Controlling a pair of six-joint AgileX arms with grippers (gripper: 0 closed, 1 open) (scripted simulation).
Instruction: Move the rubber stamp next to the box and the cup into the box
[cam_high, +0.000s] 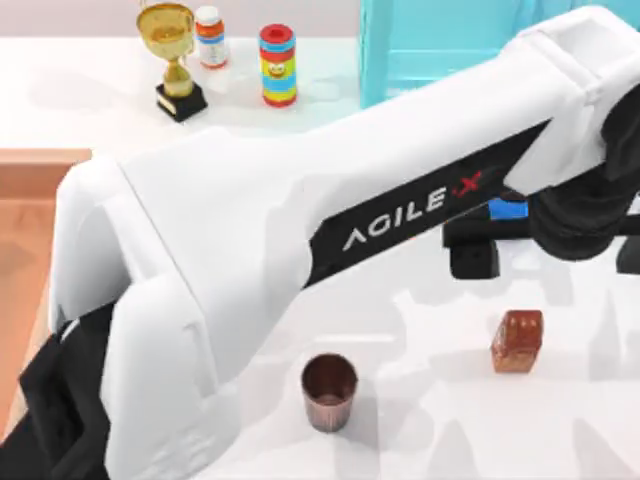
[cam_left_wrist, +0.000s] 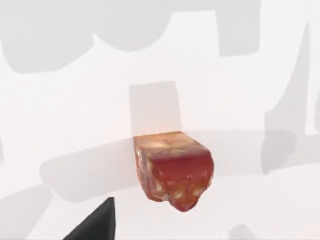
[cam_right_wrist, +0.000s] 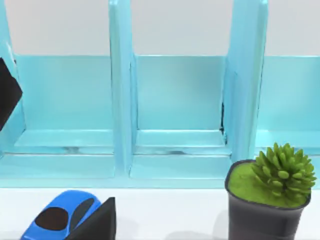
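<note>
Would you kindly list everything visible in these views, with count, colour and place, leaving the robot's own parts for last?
rubber stamp: one, reddish-brown, on the table toward the right, right of the cup; close up in the left wrist view.
cup: one, dark brown, upright at the table's front middle.
box: one, tan wall and reddish-brown inside, at the left edge.
trophy: one, gold on a black base, back left.
bottle: one, white with orange band, beside the trophy.
striped cylinder: one, red, yellow and blue, back middle.
shelf: one, turquoise, at the back.
toy car: one, blue, before the shelf.
potted plant: one, green in a dark pot, before the shelf.
left arm: white, reaching across the table toward the right.
</note>
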